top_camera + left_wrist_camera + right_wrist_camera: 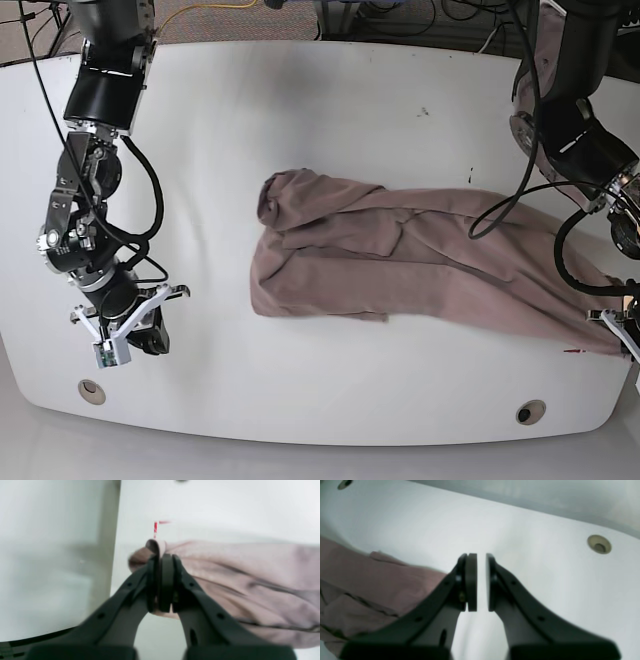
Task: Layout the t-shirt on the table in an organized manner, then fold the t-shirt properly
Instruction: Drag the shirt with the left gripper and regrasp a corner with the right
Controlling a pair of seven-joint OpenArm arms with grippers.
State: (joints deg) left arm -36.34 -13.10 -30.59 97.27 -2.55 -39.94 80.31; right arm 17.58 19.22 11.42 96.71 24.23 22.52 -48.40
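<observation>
One black left gripper (163, 580) pinches a hem of the wrinkled mauve-brown cloth t-shirt (400, 260), bunched centre-right on the glossy white table (300, 110), while the right gripper (481, 582) hangs nearly closed and empty at lower left; layout step, next likely a spreading pull.

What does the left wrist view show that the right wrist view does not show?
Only the left wrist view shows the left gripper shut on a bunched edge of the t-shirt, and a red tape mark behind it. Only the right wrist view shows the right gripper holding nothing, a narrow gap between its pads, and a round grommet hole. Both views show the wrinkled mauve t-shirt and the white table.
</observation>
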